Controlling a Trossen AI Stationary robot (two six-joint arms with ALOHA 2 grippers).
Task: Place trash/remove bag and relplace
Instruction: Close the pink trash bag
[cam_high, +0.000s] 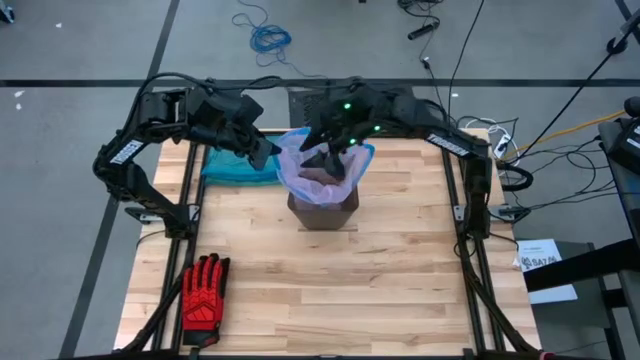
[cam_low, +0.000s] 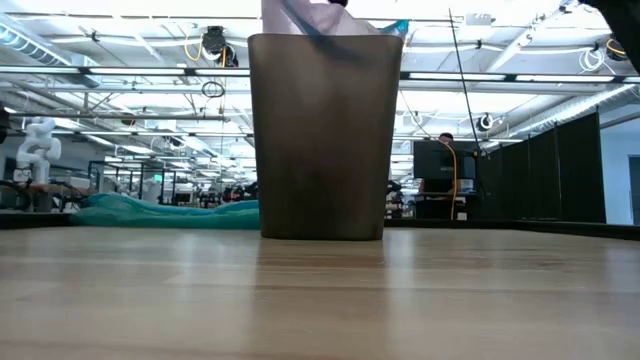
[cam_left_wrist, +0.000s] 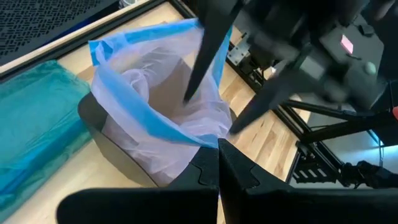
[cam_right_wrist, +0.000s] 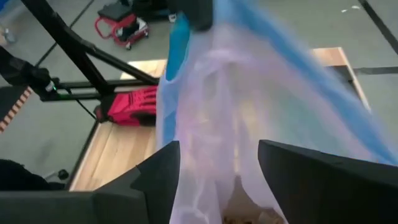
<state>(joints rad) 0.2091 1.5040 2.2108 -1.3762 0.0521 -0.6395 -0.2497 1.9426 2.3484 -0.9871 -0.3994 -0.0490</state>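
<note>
The brown bin (cam_high: 322, 208) (cam_low: 320, 140) stands on its base mid-table. The pale pink liner (cam_high: 300, 165) (cam_left_wrist: 155, 93) (cam_right_wrist: 217, 112), with a blue band along its rim, sits in the bin and bulges above it. My left gripper (cam_high: 268, 152) (cam_left_wrist: 217, 163) is at the bin's left rim, shut on the liner. My right gripper (cam_high: 335, 160) (cam_right_wrist: 217, 174) is open over the bin's mouth. Both of its fingers (cam_left_wrist: 202, 59) are over the liner's open mouth. Faint tan shapes (cam_right_wrist: 245, 214) show low inside the liner. My left gripper pinches the liner's blue-banded rim (cam_left_wrist: 202, 140) between its two shut fingers, on the bin's left side. It comes slanting down from the table's far left. That part of the rim is raised above the bin's edge; the rest of the liner hangs inside the bin. My right gripper reaches over the liner's mouth from the right, slanting down to the left; whether a finger touches it I cannot tell.
A teal-blue plastic bag (cam_high: 240, 165) (cam_low: 170, 212) lies flat on the table left of the bin, under my left arm. A red-and-black glove (cam_high: 205, 292) lies at the near left corner. Bare wood stretches in front of the bin and to its right.
</note>
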